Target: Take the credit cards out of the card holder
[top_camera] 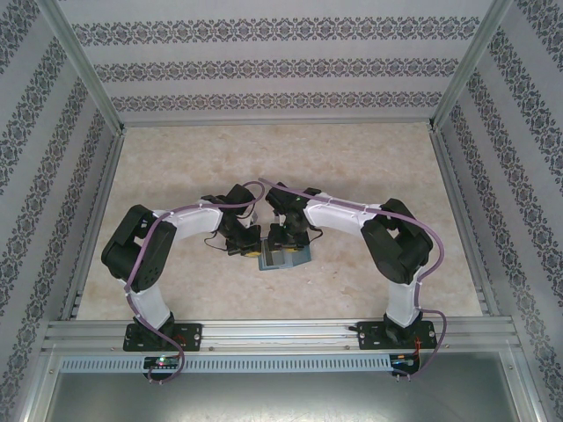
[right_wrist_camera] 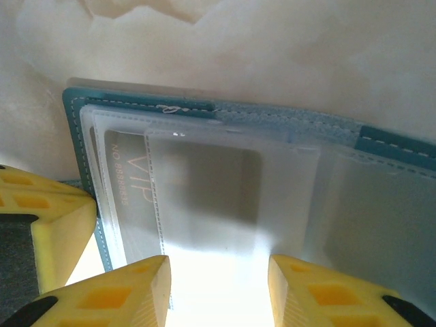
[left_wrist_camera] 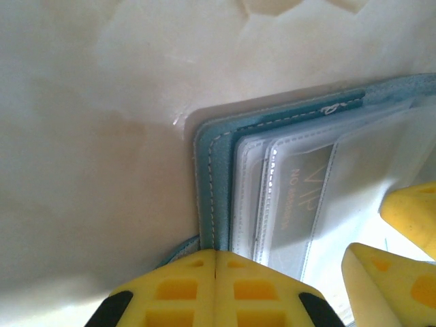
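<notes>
My left claw (left_wrist_camera: pixel 214 266) clamped the holder (left_wrist_camera: pixel 208 177) at its edge; right claw (right_wrist_camera: pixel 218 272) stood apart over its VIP card (right_wrist_camera: pixel 191 180). I needed to pinch card only, then slide straight out.

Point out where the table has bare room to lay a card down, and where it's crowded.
Bare: the far table between the arms and back wall; also strips between each elbow and its side wall. Crowded: centre front, where the left gripper and right gripper meet over the card holder.
</notes>
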Motion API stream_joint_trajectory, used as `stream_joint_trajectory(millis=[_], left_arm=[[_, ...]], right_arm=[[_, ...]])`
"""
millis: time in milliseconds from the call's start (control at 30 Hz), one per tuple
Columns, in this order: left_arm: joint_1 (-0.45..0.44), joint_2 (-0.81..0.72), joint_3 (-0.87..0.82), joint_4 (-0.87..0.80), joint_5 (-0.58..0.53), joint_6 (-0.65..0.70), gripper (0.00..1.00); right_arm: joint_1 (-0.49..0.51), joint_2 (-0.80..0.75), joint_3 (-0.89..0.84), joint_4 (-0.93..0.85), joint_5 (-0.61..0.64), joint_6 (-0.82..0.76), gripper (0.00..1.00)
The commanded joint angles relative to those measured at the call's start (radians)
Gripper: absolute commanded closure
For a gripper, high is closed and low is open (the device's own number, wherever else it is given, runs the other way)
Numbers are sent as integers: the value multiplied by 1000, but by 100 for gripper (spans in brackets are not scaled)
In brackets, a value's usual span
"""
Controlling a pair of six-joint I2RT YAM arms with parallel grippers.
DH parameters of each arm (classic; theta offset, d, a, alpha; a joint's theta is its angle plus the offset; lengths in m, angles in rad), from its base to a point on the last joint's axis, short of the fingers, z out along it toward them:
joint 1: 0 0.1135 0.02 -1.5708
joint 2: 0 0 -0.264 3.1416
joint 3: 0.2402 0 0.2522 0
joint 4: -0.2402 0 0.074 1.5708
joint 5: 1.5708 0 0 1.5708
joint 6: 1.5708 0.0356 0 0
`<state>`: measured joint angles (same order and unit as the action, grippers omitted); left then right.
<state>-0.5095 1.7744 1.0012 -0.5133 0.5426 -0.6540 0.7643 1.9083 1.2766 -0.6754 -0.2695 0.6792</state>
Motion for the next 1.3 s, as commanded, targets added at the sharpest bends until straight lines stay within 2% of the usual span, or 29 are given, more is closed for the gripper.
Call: stream_joint_trajectory(millis=[0,633,833,1100,1267], left_arm=[[-4,38,7,-24,-15,26,100],[-4,46,11,-29,-15,31,100],[-3,46,16,-30,-15,31,100],[-3,48,16,-30,-16,30,100],[-4,49,19,-32,-15,31,100]], right_arm=[[10,22,21,-43,33,-17,57],[16,43,36,-55,40,-27,36],[16,40,32,-52,42,-23,37],[15,4,29,-69,81,-15,47],[10,-21,36,-99,102,-22,49]])
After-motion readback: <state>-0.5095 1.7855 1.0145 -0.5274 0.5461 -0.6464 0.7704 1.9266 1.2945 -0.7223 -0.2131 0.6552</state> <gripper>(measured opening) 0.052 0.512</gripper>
